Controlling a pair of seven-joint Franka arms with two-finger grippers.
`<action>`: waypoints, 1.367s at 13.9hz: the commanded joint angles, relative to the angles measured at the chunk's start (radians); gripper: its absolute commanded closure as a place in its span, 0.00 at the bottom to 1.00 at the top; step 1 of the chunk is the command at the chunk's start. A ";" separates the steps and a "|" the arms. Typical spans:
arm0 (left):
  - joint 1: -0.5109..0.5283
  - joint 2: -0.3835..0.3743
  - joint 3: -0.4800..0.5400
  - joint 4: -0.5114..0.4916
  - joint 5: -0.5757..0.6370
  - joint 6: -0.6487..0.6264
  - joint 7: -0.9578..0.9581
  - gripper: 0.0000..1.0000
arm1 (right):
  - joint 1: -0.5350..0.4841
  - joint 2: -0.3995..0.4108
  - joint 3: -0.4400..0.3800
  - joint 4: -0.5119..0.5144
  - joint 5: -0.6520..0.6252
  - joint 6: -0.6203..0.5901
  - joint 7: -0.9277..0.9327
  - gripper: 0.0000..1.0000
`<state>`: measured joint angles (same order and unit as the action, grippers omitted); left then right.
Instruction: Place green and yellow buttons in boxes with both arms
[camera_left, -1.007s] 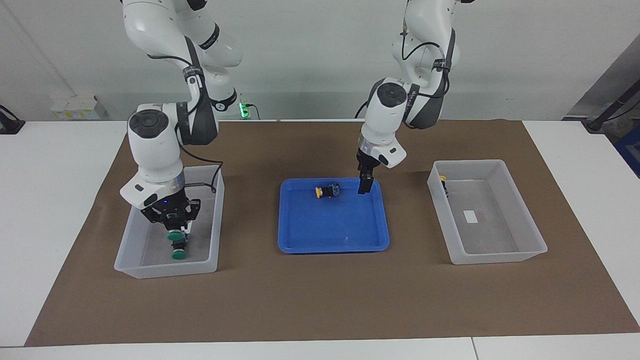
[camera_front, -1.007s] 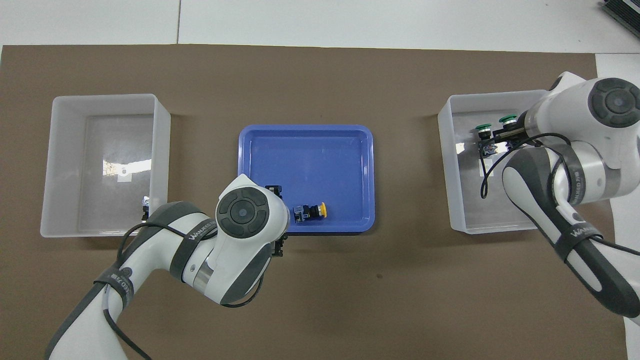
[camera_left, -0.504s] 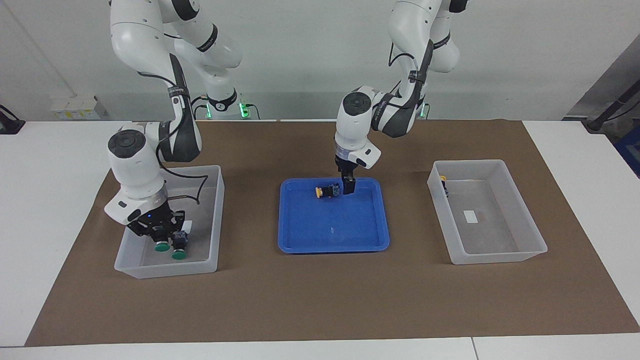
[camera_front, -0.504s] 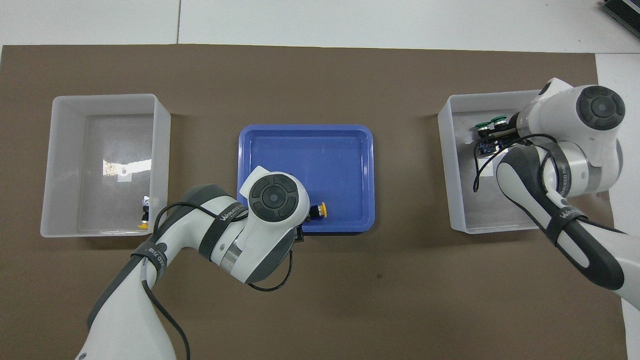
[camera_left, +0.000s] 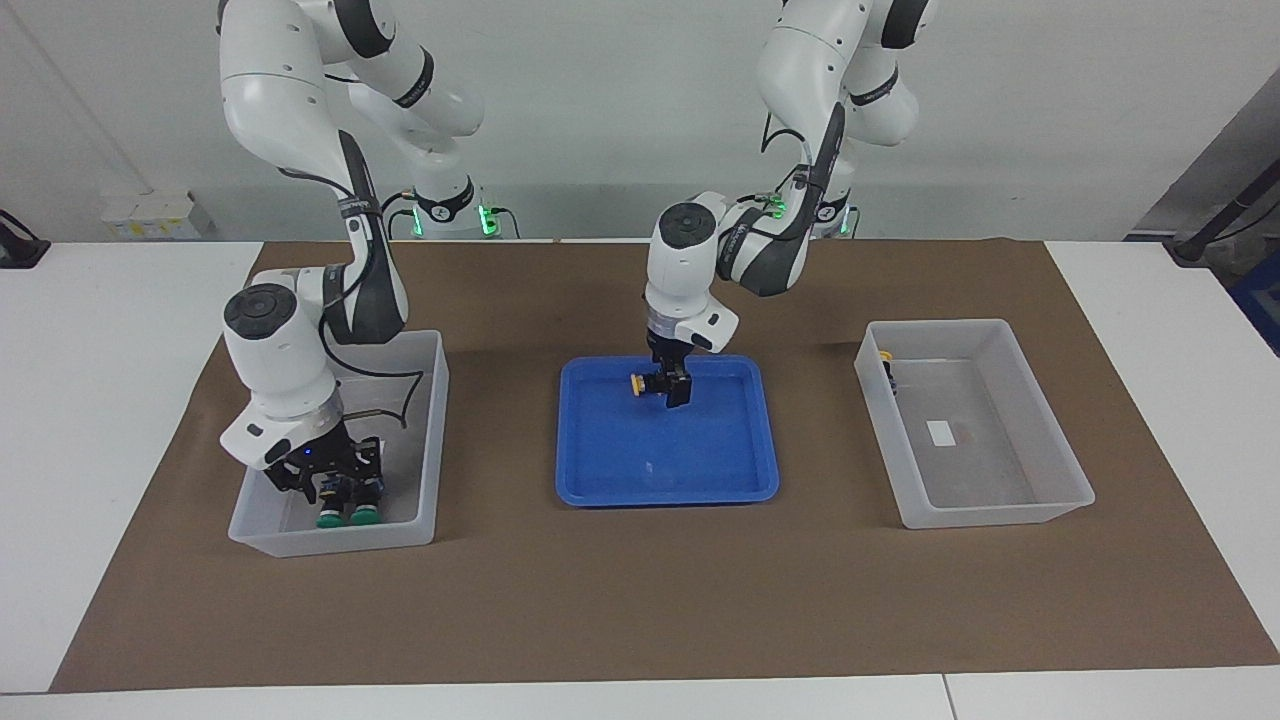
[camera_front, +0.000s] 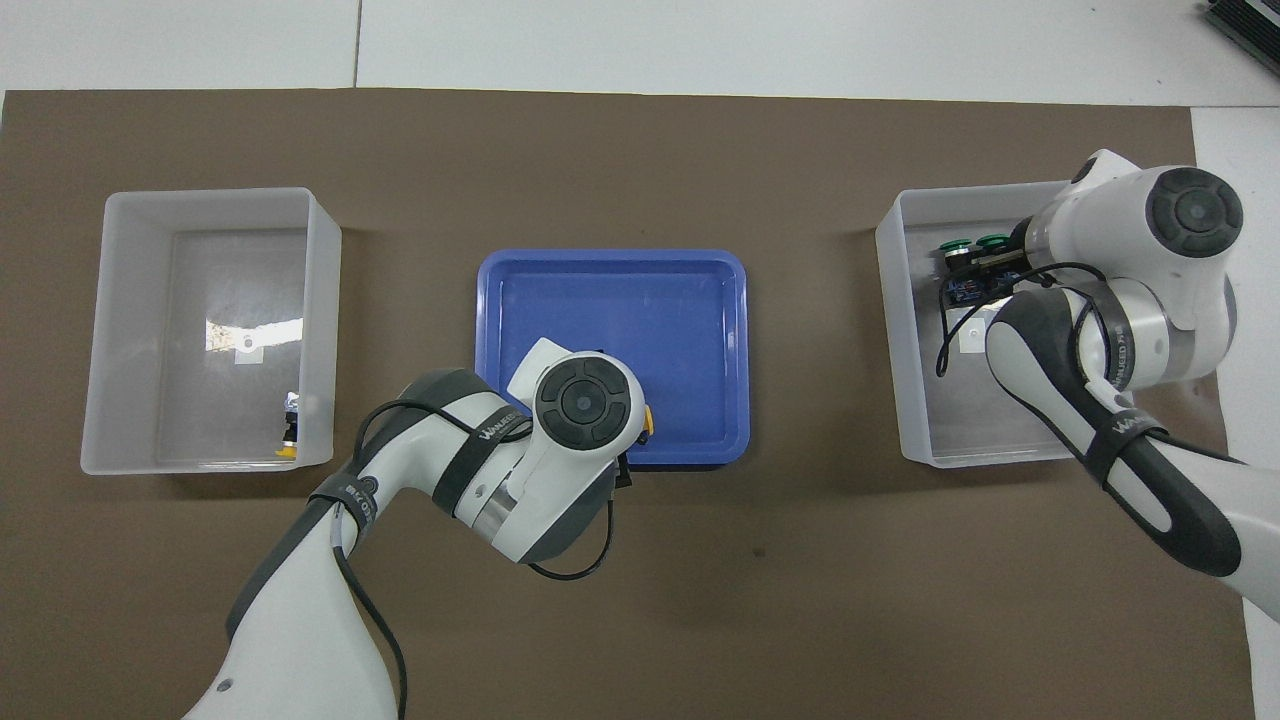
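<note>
A yellow button (camera_left: 640, 383) lies on its side in the blue tray (camera_left: 660, 495), at the edge nearest the robots; only its cap (camera_front: 648, 422) shows in the overhead view. My left gripper (camera_left: 668, 386) is down at it, open, with a finger on each side of its black body. My right gripper (camera_left: 340, 495) is low in the clear box (camera_left: 436, 440) at the right arm's end, opening to let go of a green button (camera_left: 328, 518) that sits beside a second green button (camera_left: 362, 516). Both green caps (camera_front: 958, 246) show in the overhead view. Another yellow button (camera_left: 885, 357) lies in the other clear box (camera_left: 990, 512).
The tray (camera_front: 610, 262) sits mid-table between the two clear boxes (camera_front: 895, 330) (camera_front: 100, 330) on a brown mat (camera_left: 640, 600). A white label (camera_left: 941, 432) is stuck to the floor of the box at the left arm's end.
My left gripper swung across the tray from beside the yellow button onto it. My right gripper lowered its green button to the box floor beside the other green one.
</note>
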<state>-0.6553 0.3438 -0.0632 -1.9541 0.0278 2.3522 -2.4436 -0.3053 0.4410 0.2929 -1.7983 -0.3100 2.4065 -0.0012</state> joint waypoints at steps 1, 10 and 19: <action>-0.020 0.021 0.014 0.009 0.026 0.027 -0.034 0.00 | 0.015 -0.070 0.008 -0.001 0.020 -0.058 0.085 0.00; -0.017 0.029 0.016 -0.003 0.027 0.076 -0.041 0.64 | 0.018 -0.352 0.080 0.001 0.193 -0.367 0.259 0.00; 0.025 0.055 0.014 0.144 0.138 -0.072 -0.012 1.00 | 0.017 -0.397 0.097 0.034 0.193 -0.472 0.248 0.00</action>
<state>-0.6557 0.3698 -0.0465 -1.9026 0.1207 2.3646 -2.4586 -0.2801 0.0440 0.3778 -1.7773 -0.1376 1.9553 0.2463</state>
